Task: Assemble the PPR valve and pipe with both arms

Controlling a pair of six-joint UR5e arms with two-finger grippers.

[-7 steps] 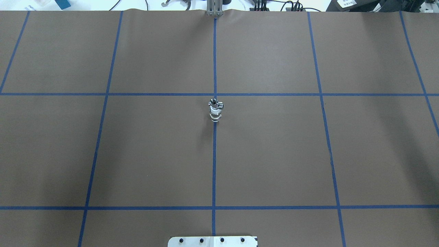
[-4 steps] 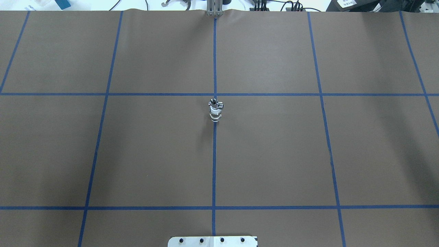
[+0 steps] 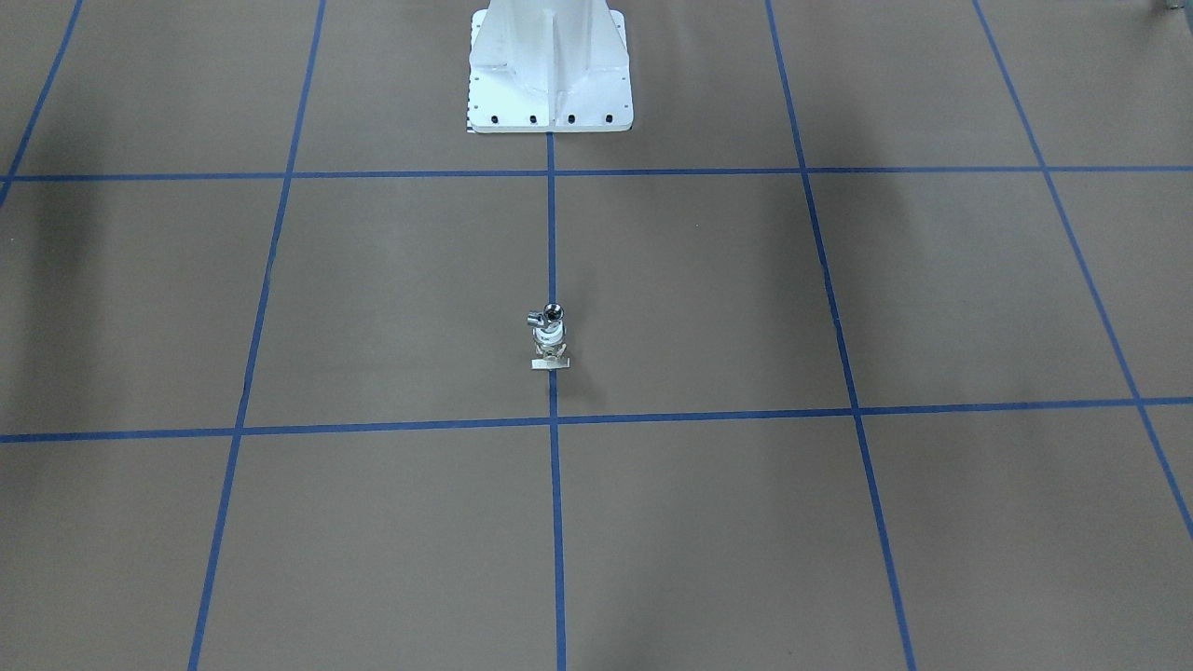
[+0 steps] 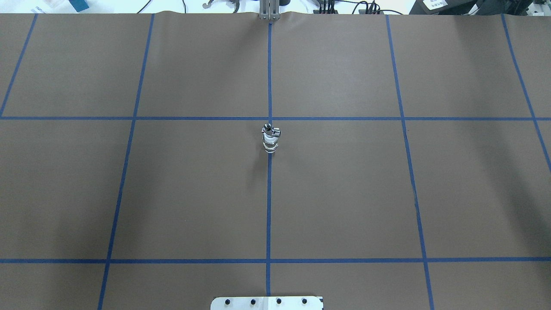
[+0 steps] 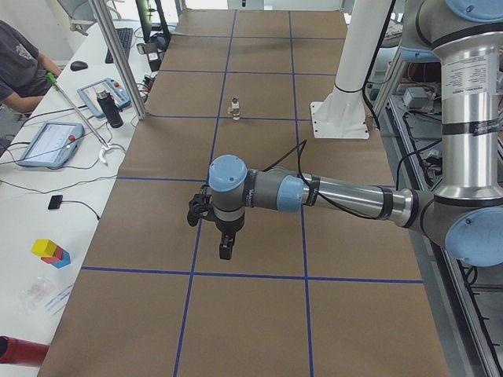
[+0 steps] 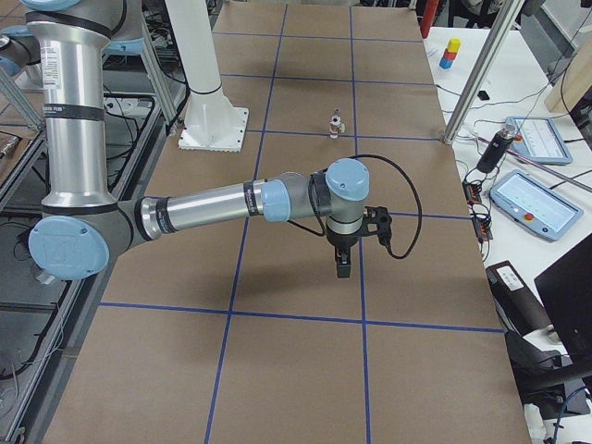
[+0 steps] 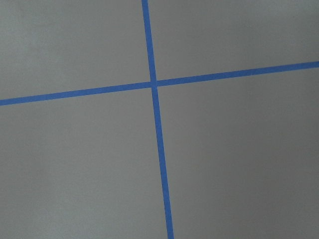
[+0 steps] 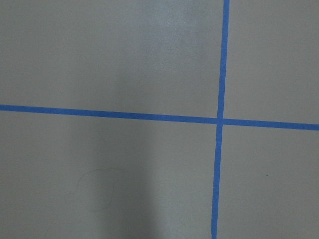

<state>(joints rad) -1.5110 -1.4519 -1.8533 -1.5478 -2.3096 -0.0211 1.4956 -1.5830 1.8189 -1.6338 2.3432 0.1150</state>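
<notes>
The chrome pipe (image 4: 268,128) sits on top of the PPR valve (image 4: 270,144); the two stand upright as one stack on the centre tape line. In the front view the pipe (image 3: 552,315) is above the valve (image 3: 551,347), whose pale tab lies at the base. The stack also shows small in the left view (image 5: 235,106) and in the right view (image 6: 337,122). My left gripper (image 5: 225,247) and my right gripper (image 6: 341,264) hang over bare paper, far from the stack. They show only in the side views, so I cannot tell whether they are open or shut.
The white bolted pedestal (image 3: 550,75) stands at the robot's side of the table. Brown paper with blue tape lines (image 4: 269,193) covers the table. Tablets, cables and an operator (image 5: 20,67) are beside the table's far edge. Both wrist views show only paper and tape.
</notes>
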